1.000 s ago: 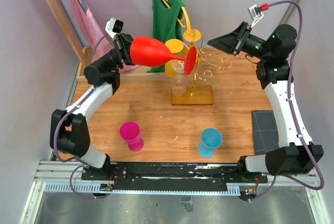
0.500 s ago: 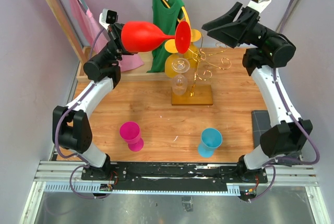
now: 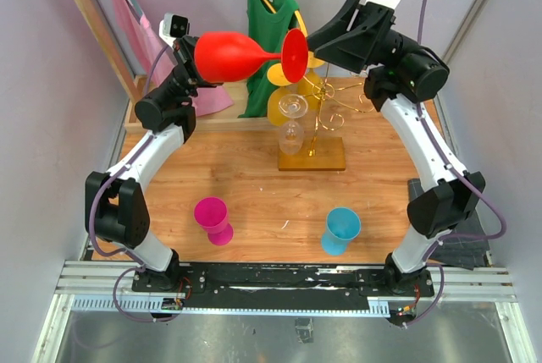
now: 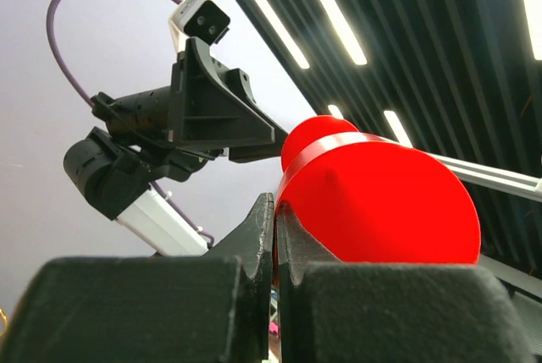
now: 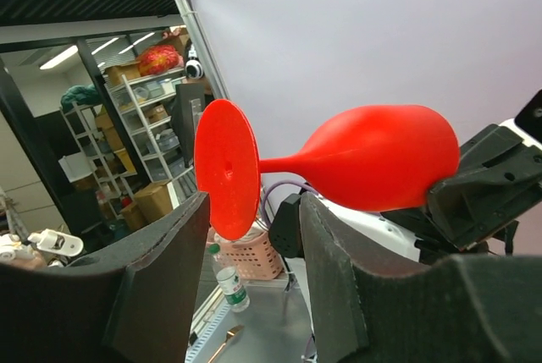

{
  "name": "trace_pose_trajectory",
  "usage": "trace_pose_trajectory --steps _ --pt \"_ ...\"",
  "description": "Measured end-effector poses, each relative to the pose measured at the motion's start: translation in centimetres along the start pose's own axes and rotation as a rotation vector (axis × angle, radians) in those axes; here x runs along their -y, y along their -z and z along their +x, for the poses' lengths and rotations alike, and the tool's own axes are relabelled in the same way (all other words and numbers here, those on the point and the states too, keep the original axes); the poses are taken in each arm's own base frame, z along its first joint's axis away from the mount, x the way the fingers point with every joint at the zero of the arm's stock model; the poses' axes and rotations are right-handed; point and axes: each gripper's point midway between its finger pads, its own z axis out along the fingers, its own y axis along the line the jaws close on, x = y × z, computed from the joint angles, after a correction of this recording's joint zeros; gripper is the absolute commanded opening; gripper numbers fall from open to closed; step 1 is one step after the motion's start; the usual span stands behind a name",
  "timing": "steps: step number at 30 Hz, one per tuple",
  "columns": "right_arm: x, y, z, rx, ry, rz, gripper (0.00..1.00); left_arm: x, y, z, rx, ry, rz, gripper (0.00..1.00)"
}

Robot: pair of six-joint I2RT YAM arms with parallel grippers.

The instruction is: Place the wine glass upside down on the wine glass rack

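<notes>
The left fingers [image 4: 264, 236] are pinched tight on the rim of the red wine glass [image 3: 233, 57]. It's held up in the air in the upper middle of the frame, lying sideways with the bowl to the left and the foot to the right. It isn't on the gold rack [image 3: 312, 158] yet. The rack stands just below it at the back of the wooden counter [image 3: 254, 185], with a yellow glass [image 3: 282, 102] and a clear glass [image 3: 292, 126] at it. The right fingers [image 3: 318, 40] are roughly half open with nothing in them, just beside the glass's foot. A pink cup [image 3: 212, 217] and a blue cup [image 3: 341, 229] stand lower down, well apart.
</notes>
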Motion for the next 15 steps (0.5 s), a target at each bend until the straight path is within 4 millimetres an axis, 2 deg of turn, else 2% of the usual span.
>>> trace_pose_trajectory --steps 7,13,15 --pt "-0.5 -1.5 1.1 -0.014 -0.039 -0.045 0.41 0.2 -0.1 -0.1 0.001 -0.004 0.007 0.00" --pt "-0.8 -2.0 1.6 -0.018 -0.049 -0.062 0.16 0.4 -0.2 -0.1 0.001 -0.008 0.013 0.00" --pt "-0.9 -2.2 1.7 -0.017 -0.054 -0.066 0.04 0.4 -0.2 -0.1 0.001 -0.008 0.012 0.00"
